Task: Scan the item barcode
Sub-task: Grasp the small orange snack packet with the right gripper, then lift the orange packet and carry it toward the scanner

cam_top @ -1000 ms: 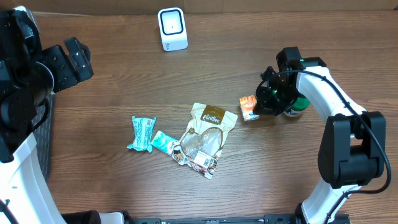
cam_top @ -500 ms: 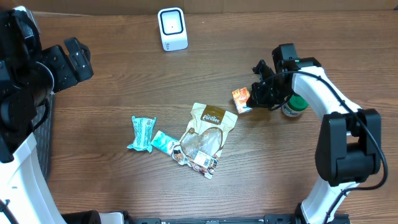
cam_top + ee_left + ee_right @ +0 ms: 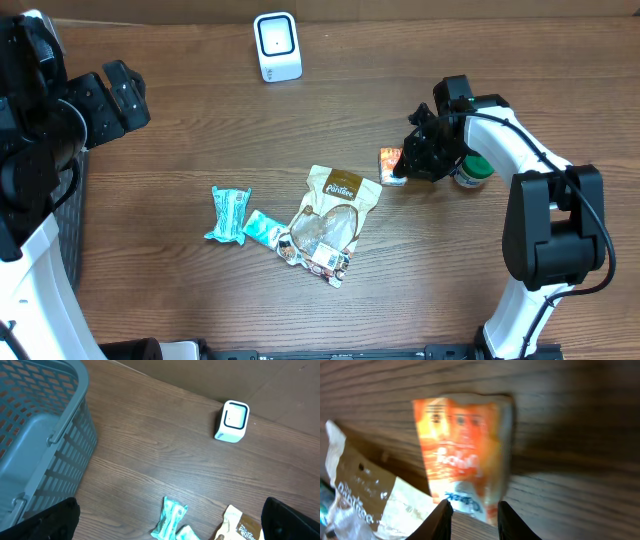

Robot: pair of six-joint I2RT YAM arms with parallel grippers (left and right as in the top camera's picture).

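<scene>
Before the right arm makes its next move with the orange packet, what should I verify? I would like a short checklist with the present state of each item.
1. Left gripper open, nothing between its fingers: ok.
2. Right gripper holds the orange packet firmly: cannot tell; its fingers stand slightly apart at the packet's end.
3. Barcode located on the packet's visible face: cannot tell; the print is blurred.
4. White scanner upright, nothing leaning on it: ok.
5. Room between the right gripper and the green-lidded jar: not ok; the jar stands right beside it.
</scene>
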